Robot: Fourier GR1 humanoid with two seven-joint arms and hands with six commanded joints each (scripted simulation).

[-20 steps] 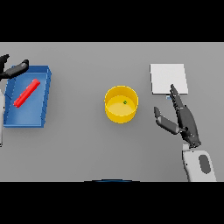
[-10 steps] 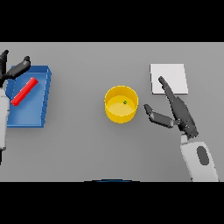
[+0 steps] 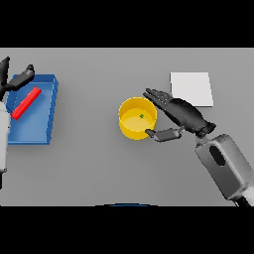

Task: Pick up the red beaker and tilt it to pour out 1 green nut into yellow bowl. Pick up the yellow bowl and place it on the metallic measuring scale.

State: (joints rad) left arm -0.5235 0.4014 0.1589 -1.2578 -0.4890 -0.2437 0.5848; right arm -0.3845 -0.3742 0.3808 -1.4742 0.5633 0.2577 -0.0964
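The right hand [image 3: 182,115] reaches in from the lower right on its white and grey forearm, palm turned toward the round yellow bowl [image 3: 137,118]. Its fingers [image 3: 158,95] stretch out straight along the bowl's right rim while the thumb [image 3: 163,134] points toward the bowl's lower right edge – the hand brackets that side of the bowl but is released, curled round nothing. The bowl stands upright near the middle of the grey table [image 3: 99,168], with one small green nut [image 3: 141,116] lying inside it, right of centre. The flat, pale square measuring scale [image 3: 192,89] lies beyond the hand to the upper right, apart from the bowl. At the far left the left hand [image 3: 15,82] shows at the picture's edge with fingers relaxed and spread, holding nothing – just over the far corner of a shallow blue rectangular tray [image 3: 47,119]. In that tray a slim red beaker [image 3: 26,103] lies on its side, slanted
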